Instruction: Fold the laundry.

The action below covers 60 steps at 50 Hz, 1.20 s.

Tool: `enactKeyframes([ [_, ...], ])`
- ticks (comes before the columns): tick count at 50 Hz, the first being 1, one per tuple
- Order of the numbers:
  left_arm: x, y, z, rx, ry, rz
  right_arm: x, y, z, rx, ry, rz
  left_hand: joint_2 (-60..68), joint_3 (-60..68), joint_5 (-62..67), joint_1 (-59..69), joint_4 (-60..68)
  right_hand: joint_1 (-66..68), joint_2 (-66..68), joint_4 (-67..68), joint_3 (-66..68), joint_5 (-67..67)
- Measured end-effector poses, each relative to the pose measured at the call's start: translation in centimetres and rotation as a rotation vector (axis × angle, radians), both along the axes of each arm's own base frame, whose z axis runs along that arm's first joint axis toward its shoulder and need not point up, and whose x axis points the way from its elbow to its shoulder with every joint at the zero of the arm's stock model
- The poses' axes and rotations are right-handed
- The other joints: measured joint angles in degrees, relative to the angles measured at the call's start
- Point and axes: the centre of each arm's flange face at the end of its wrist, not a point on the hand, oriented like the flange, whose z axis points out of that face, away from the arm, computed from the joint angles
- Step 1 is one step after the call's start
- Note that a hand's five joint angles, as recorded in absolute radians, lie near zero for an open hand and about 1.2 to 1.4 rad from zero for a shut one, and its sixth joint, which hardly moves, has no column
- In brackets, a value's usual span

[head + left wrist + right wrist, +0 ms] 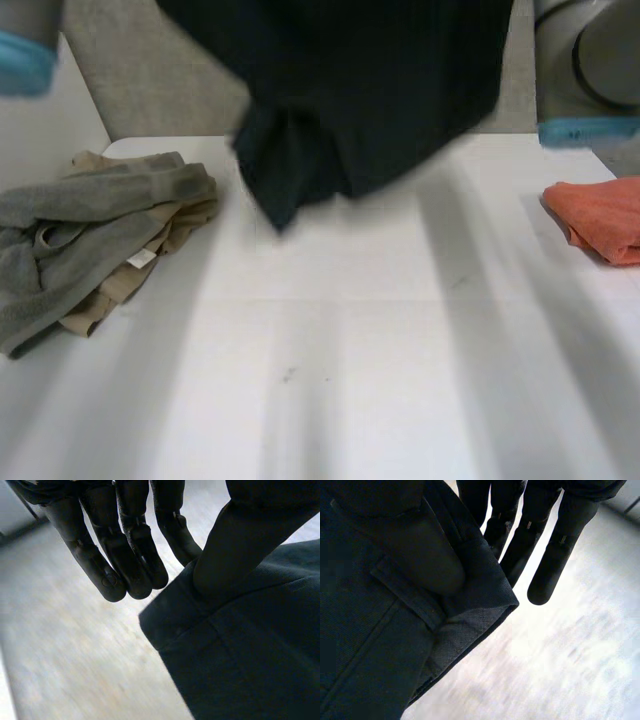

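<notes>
A dark navy garment (350, 90) hangs in the air above the far side of the white table (330, 350), its lower end bunched and dangling. In the left wrist view my left hand (125, 555) pinches a corner of the garment (240, 650) between its thumb (235, 550) and straight fingers. In the right wrist view my right hand (545, 545) holds a hemmed corner of the same garment (380, 645), with the thumb (420, 555) pressed on the cloth against the fingers. Both arms are raised, the left arm (25, 50) and the right arm (590, 70) on either side of the cloth.
A pile of grey and beige clothes (90, 230) lies at the table's left side. An orange cloth (600, 215) lies crumpled at the right edge. A grey wall panel (150, 80) stands behind the table.
</notes>
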Motion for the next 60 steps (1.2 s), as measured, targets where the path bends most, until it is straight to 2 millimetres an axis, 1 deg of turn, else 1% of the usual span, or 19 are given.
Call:
enactKeyframes([
  [4,0.3,0.7,0.8,-0.053,0.034,-0.001,-0.1,0.5,0.8,-0.061,-0.043,0.023,0.00,0.00,0.28,0.01,0.00,0.00,0.00,0.00,0.00,0.16],
  [8,0.1,0.1,-1.7,0.003,0.009,0.003,0.3,0.3,-1.4,-0.001,-0.012,0.043,0.00,0.00,0.64,0.00,0.00,0.00,0.00,0.00,0.00,0.16],
  [10,-0.2,-0.5,-4.4,0.079,-0.029,0.003,0.5,-0.1,-3.4,0.062,0.021,0.048,0.00,0.00,0.65,0.01,0.00,0.00,0.00,0.00,0.00,0.16],
  [11,-0.2,-0.5,-4.4,0.079,-0.029,0.003,0.5,-0.1,-3.4,0.062,0.021,0.048,0.00,0.00,0.65,0.01,0.00,0.00,0.00,0.00,0.00,0.16],
  [12,-0.5,-1.1,-7.3,0.159,-0.070,-0.001,0.8,-0.6,-6.4,0.153,0.069,0.056,0.00,0.00,0.64,0.00,0.00,0.00,0.00,0.00,0.00,0.16],
  [14,-0.7,-1.3,-9.3,0.216,-0.100,-0.005,1.0,-0.8,-8.3,0.208,0.099,0.063,0.00,0.00,0.65,0.00,0.00,0.00,0.00,0.00,0.00,0.16],
  [16,-1.2,-1.4,-13.7,0.334,-0.164,-0.016,1.3,-1.1,-12.1,0.313,0.158,0.078,0.00,0.00,0.65,0.00,0.00,0.00,0.00,0.00,0.00,0.17],
  [17,-1.3,-1.4,-14.4,0.352,-0.175,-0.018,1.3,-1.1,-13.1,0.338,0.173,0.082,0.00,0.00,0.65,0.00,0.00,0.00,0.00,0.00,0.00,0.16],
  [18,-1.6,-1.4,-17.2,0.426,-0.216,-0.026,1.5,-1.1,-15.4,0.400,0.211,0.090,0.00,0.00,0.65,0.01,0.00,0.00,0.00,0.00,0.00,0.17],
  [22,-2.1,-0.7,-24.4,0.616,-0.322,-0.038,1.5,-0.5,-22.4,0.596,0.346,0.101,0.08,0.10,0.65,0.00,0.00,0.00,0.00,0.00,0.00,0.16],
  [24,-2.1,-0.5,-26.1,0.663,-0.349,-0.037,1.3,-0.2,-23.8,0.640,0.382,0.099,0.09,0.10,0.64,0.00,0.00,0.00,0.00,0.00,0.00,0.17],
  [27,-1.6,0.8,-30.5,0.820,-0.442,-0.018,0.5,1.4,-28.0,0.792,0.524,0.079,0.09,0.10,0.64,0.00,0.00,0.00,0.00,0.00,0.00,0.17],
  [29,-1.3,1.5,-31.4,0.875,-0.482,-0.007,0.0,2.2,-28.9,0.848,0.583,0.071,0.09,0.10,0.64,0.00,0.00,0.00,0.00,0.00,0.00,0.17],
  [35,0.5,4.8,-31.4,1.044,-0.637,0.040,-1.8,5.8,-28.4,0.981,0.745,0.058,0.09,0.10,0.64,0.01,0.00,0.00,0.00,0.00,0.15,0.17],
  [41,3.5,11.2,-28.7,1.205,-0.881,0.044,-5.2,11.2,-24.1,1.059,0.901,0.030,0.09,0.10,0.65,0.00,0.00,0.00,0.00,0.00,0.28,0.17],
  [47,5.0,16.2,-27.9,1.228,-1.105,-0.046,-7.9,15.7,-23.1,1.125,1.151,0.044,0.09,0.10,0.65,0.00,0.00,0.00,0.00,0.00,0.28,0.16],
  [51,5.1,18.0,-27.8,1.194,-1.209,-0.093,-8.5,16.5,-23.1,1.104,1.241,0.055,0.10,0.10,0.65,0.00,0.00,0.01,0.00,0.00,0.28,0.17],
  [55,4.0,16.6,-27.2,1.115,-1.181,-0.073,-8.3,15.3,-23.0,1.074,1.198,0.032,0.10,0.10,0.89,0.00,0.01,0.38,0.00,0.00,0.28,0.17],
  [60,1.2,11.2,-25.5,0.958,-1.006,0.020,-7.3,11.9,-22.6,1.022,1.025,-0.025,0.10,0.11,1.55,0.01,0.01,0.84,0.00,0.00,0.28,0.17],
])
